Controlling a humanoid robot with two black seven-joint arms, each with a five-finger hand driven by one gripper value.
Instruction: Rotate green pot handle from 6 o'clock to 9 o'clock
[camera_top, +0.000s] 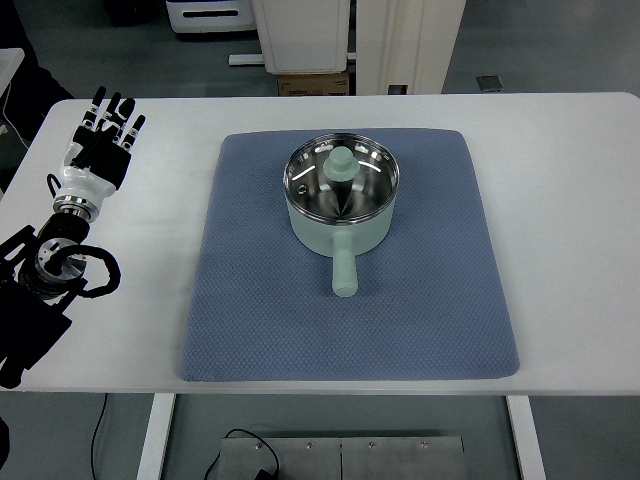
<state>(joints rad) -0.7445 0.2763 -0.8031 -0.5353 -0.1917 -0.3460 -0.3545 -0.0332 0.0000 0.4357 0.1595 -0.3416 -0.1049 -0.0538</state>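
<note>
Sitting on the blue mat (300, 320) in the middle of the white bench (570, 200), the green pot (340, 200) is pointing its handle (344, 268) toward the near edge; the left hand (100, 140) is hovering over the bench's left side, fingers spread, holding nothing.

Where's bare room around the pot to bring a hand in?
Bare mat lies right of the green pot and on both sides of its handle. White table right of the mat is free. The left hand hovers open over the table's left edge.
</note>
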